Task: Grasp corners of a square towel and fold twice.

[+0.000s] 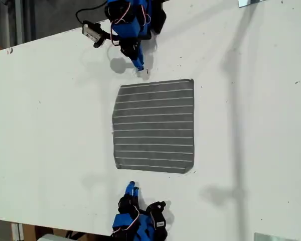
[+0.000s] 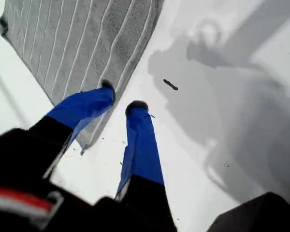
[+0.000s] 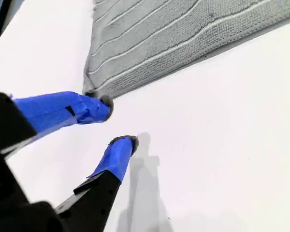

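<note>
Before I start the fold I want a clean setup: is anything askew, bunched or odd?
Nothing stands out. The towel lies flat and unfolded on the table, stripes straight, no corner turned over. My first gripper and my second gripper are open near its edges, holding nothing.

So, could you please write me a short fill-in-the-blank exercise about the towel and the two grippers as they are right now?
1. The towel lies ____ on the white table, not folded.
2. The towel's thin stripes are ____ in colour.
3. The jaws of my first gripper and my second gripper both stand ____.
4. Neither gripper holds a ____ of the towel yet.

Missing words: flat; white; open; corner
</note>
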Tool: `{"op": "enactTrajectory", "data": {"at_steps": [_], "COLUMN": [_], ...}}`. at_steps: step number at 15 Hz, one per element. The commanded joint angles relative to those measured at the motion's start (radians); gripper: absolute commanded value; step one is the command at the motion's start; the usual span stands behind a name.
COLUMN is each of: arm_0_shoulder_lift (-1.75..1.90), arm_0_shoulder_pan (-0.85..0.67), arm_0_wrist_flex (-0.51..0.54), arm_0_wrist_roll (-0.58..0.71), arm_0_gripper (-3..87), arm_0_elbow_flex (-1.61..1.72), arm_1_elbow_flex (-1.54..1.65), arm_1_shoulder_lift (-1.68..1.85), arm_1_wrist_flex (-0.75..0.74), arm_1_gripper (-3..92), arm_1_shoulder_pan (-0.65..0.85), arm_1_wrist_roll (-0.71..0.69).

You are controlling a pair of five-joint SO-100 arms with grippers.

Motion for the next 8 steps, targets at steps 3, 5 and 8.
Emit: {"op": "enactTrajectory", "data": {"at_steps": [3,5,8], "arm_0_shoulder_lift": [-0.153,-0.463,-0.405], "arm_0_shoulder_pan": [0.028,0.041,0.054], "arm_0_wrist_flex": [-0.288,-0.408,-0.379], "arm_0_wrist_roll": [0.115,0.094,0.074], "arm_0_gripper": [16.1,16.0,15.6], "arm_0_elbow_flex": [0.012,-0.072,-0.051], "arm_1_elbow_flex": [-0.302,-0.695,-0.827], "arm_1_shoulder_lift": [-0.693,-1.453,-1.603], "arm_1_wrist_flex": [-0.339,-0.417,-0.371], "arm_1_gripper": [32.9,35.5,35.4], "arm_1_shoulder_pan": [-0.103,-0.244,-0.396], "arm_1_wrist_roll": [-0.276,-0.322,-0.268]}}
